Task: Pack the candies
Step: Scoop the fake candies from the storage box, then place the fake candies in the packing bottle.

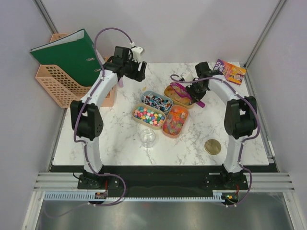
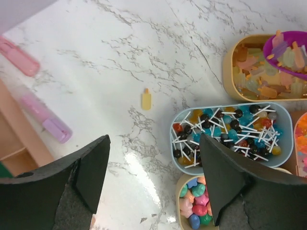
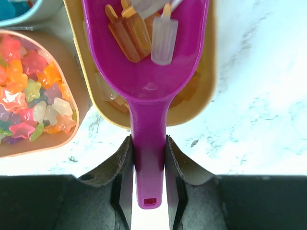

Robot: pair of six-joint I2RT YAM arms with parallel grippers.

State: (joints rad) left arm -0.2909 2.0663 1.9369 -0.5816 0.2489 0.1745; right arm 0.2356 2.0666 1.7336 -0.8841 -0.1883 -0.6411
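Note:
Four oval trays of candies sit mid-table: lollipops in a blue tray [image 1: 156,101], multicoloured bits in a tan tray [image 1: 148,116], star gummies in an orange tray [image 1: 175,120], and popsicle-shaped sweets in a yellow tray [image 1: 176,95]. My right gripper [image 3: 149,158] is shut on the handle of a purple scoop [image 3: 148,62]. The scoop holds a few popsicle sweets [image 3: 139,28] over the yellow tray [image 3: 201,96]. My left gripper [image 2: 153,182] is open and empty above bare marble, left of the lollipop tray [image 2: 230,132]. One loose yellow sweet [image 2: 146,98] lies on the table.
An empty glass jar [image 1: 147,137] stands in front of the trays, and a round gold lid [image 1: 212,146] lies at the front right. A paperback book [image 1: 229,71] lies at the back right. A peach basket [image 1: 55,84] with a green binder [image 1: 69,55] stands at the back left. Pink markers [image 2: 48,120] lie beside it.

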